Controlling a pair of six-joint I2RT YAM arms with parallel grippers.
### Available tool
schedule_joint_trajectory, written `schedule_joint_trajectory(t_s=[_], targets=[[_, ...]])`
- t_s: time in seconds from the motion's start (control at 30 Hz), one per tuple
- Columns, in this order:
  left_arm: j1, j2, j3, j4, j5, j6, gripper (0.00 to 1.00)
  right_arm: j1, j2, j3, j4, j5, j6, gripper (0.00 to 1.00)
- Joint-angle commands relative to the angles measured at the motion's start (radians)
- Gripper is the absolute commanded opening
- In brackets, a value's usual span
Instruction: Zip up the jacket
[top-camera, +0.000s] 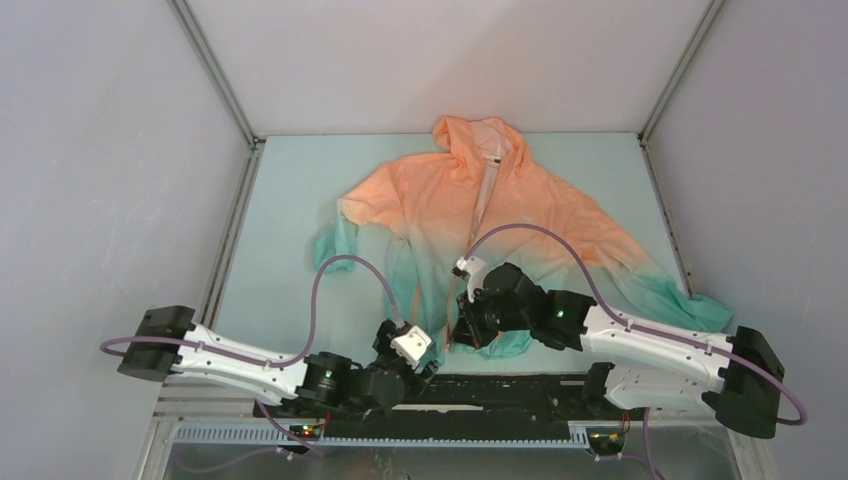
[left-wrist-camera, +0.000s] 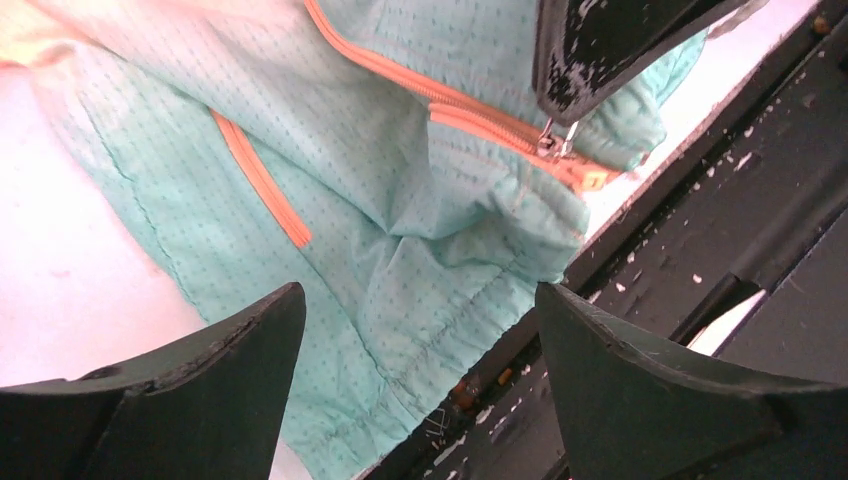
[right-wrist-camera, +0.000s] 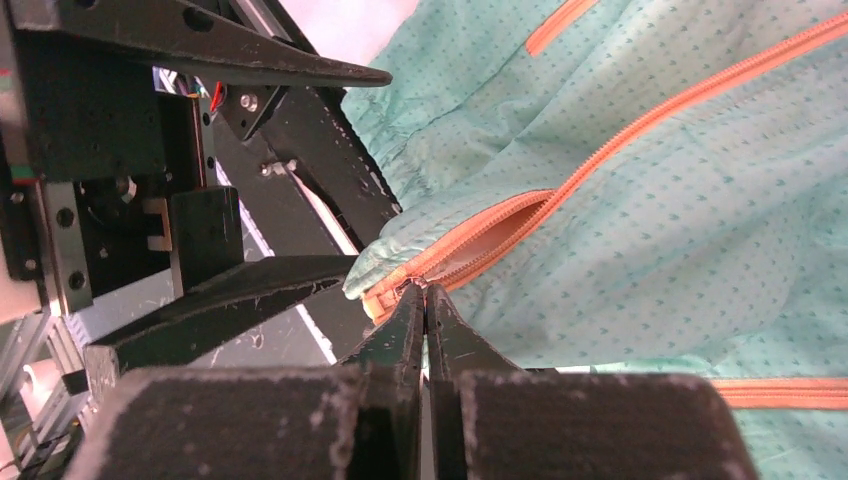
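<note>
The jacket (top-camera: 440, 200) lies flat on the table with its hood far and its mint-teal hem near; it also shows in the left wrist view (left-wrist-camera: 400, 200) and the right wrist view (right-wrist-camera: 700, 200). Its orange front zipper (right-wrist-camera: 620, 130) has its slider (left-wrist-camera: 555, 143) low by the hem, and the teeth are parted just above it. My right gripper (top-camera: 460, 335) (right-wrist-camera: 424, 292) is shut on the zipper pull at the slider. My left gripper (top-camera: 432, 362) (left-wrist-camera: 420, 310) is open and empty, its fingers either side of the hem's edge, just left of the slider.
A black rail (top-camera: 520, 385) (left-wrist-camera: 700, 200) runs along the table's near edge right under the hem. Orange pocket zippers (left-wrist-camera: 260, 180) (right-wrist-camera: 780, 392) lie either side of the front zipper. Grey walls close in the table on three sides.
</note>
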Motion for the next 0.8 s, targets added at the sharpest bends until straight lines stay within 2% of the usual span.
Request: schedule_joint_trajectory(t_s=[0.0,0.13,0.23,0.3,0.47,0.57,0.67,0.77], targets=[[-0.035,0.016,0.087,0.098,-0.167,0.121,0.89,-0.006,0.007,0.064,-0.052,-0.029,0.03,0.0],[-0.057,0.019,0.107,0.121,-0.172,0.154,0.91,-0.015,0.004,0.065,-0.054,-0.032,0.054,0.0],[-0.082,-0.005,0.107,0.119,-0.124,0.17,0.94,-0.022,-0.003,0.065,-0.054,-0.032,0.067,0.0],[-0.094,-0.02,0.094,0.12,-0.108,0.174,0.99,-0.027,-0.01,0.068,-0.056,-0.026,0.076,0.0],[-0.094,0.008,0.106,0.125,-0.148,0.2,0.99,-0.028,-0.012,0.09,-0.071,-0.024,0.093,0.0],[-0.093,0.047,0.129,0.153,-0.179,0.247,0.93,-0.025,-0.018,0.099,-0.082,-0.029,0.091,0.0],[-0.091,0.074,0.137,0.197,-0.191,0.282,0.81,-0.026,-0.015,0.103,-0.082,-0.038,0.087,0.0],[-0.088,0.094,0.15,0.209,-0.217,0.301,0.77,-0.023,-0.004,0.109,-0.082,-0.048,0.081,0.0]])
